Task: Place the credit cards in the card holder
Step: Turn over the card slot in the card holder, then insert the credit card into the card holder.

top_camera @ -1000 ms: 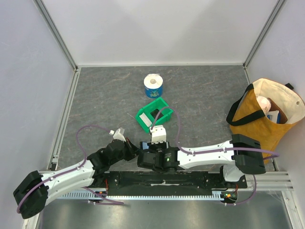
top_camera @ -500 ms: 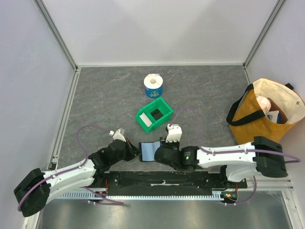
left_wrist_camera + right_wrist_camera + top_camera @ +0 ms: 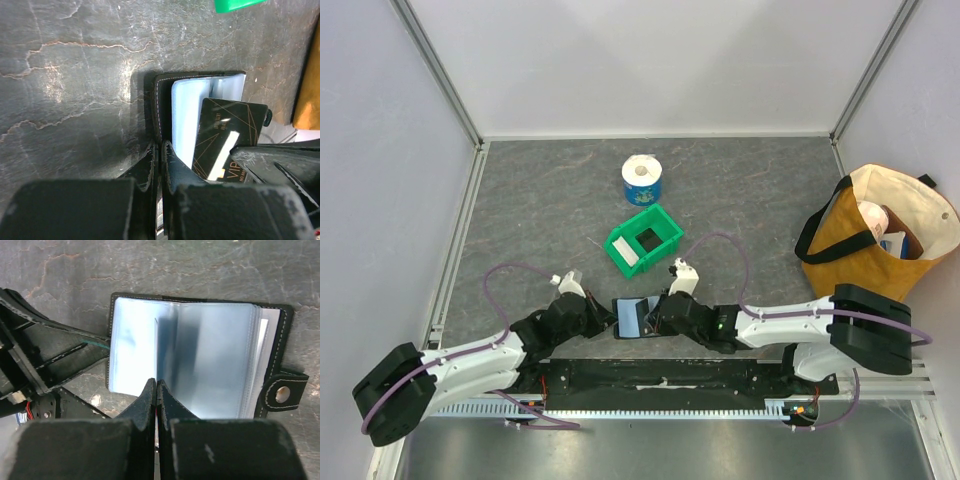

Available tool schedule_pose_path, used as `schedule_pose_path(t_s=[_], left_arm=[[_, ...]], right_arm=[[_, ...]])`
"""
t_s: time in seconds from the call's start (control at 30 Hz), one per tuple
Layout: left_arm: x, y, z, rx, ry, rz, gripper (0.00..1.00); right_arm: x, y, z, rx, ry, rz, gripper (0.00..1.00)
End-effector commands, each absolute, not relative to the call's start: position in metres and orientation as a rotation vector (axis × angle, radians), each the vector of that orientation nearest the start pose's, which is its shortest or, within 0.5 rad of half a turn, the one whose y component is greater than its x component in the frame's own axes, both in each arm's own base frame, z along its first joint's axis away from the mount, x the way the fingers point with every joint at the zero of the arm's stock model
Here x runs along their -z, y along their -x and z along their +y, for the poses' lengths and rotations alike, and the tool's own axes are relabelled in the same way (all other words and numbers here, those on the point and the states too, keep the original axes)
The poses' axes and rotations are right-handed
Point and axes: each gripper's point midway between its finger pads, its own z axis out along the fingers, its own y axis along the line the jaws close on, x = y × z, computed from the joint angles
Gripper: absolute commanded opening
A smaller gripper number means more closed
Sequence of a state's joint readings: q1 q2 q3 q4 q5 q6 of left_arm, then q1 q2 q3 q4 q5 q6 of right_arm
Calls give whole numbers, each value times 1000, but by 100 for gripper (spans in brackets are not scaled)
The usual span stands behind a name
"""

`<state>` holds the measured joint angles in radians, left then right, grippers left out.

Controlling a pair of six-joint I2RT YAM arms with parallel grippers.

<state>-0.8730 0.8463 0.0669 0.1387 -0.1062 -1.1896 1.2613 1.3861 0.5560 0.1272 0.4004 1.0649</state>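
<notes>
Black leather card holder (image 3: pixel 632 317) lies open, bluish pockets up, at the 6 o'clock edge of the table (image 3: pixel 540 200), with the black credit card (image 3: pixel 223 135) tilted over its pockets. The left gripper (image 3: pixel 160 149) is clenched on the holder's cover from 9 o'clock. The right gripper (image 3: pixel 157 386), at 3 o'clock, pinches that card, and a green bin (image 3: pixel 665 222) sits near at 12 o'clock.
</notes>
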Motion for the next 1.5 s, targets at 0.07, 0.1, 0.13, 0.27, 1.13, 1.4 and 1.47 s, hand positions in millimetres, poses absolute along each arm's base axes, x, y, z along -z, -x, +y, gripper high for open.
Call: schedule_pose_path(t_s=[0.07,0.1,0.13,0.27,1.13,1.4,1.47], left_arm=[[-12,-149,-204,962,496,2354,2],[-12,-148,-204,963,495,2354,2],[-10,-148,-203,957,497,2357,2],[-10,-149,-204,957,497,2360,2],[-9,-150,-204,941,488,2366,2],[-8,-149,-202,938,488,2364,2],[-8,-150,-201,933,493,2363,2]], right_arm=[[-52,-143,330,-924,-90,2323,0],[-50,-144,326,-927,-105,2320,0],[-51,-145,324,-937,-118,2316,0],[-47,-148,320,-957,-136,2316,0],[-23,-144,321,-1042,-121,2415,0],[-19,-140,314,-1036,-189,2445,0],[-21,-142,307,-1005,-212,2441,0]])
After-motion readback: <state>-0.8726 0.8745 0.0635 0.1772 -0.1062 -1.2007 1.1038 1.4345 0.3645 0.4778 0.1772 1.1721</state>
